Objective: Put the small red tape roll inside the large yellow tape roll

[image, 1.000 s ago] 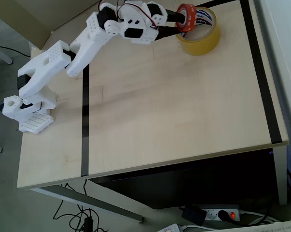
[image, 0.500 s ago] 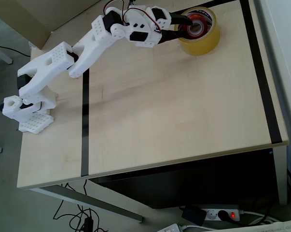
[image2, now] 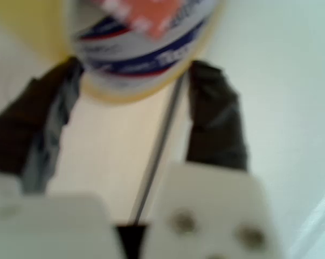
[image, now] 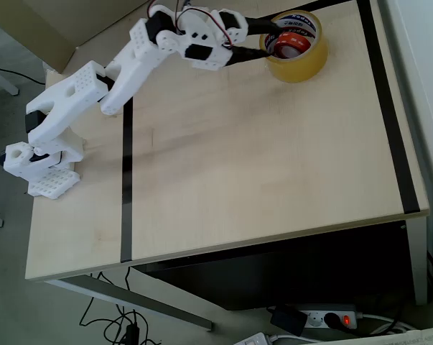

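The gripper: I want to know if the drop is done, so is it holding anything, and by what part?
Nothing is held. The gripper is open at the large yellow tape roll, and the small red tape roll lies inside it.

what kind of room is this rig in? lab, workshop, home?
Probably an office or lab room: a pale wood-topped desk marked with black tape lines, a power strip and loose cables on a grey floor, and a white 3D-printed arm fixed at the desk's corner.

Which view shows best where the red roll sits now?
The overhead view: the red roll lies inside the yellow roll, with the open gripper at the rim. The blurred wrist view shows just a red patch above the printed core.
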`<control>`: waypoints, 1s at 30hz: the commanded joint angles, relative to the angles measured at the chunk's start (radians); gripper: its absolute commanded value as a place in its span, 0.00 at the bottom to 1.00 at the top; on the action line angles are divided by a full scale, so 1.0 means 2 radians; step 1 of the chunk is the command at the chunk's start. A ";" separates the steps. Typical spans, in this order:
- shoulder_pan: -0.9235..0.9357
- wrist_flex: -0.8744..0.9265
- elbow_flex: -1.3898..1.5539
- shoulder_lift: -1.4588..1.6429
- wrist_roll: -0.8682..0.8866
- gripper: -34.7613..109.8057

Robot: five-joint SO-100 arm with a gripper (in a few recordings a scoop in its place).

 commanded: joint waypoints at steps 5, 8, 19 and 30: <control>0.019 0.222 -0.031 0.208 -0.012 0.24; 0.026 0.228 0.021 0.273 -0.012 0.24; 0.034 0.225 0.359 0.506 0.038 0.24; 0.071 -0.043 0.830 0.806 0.084 0.24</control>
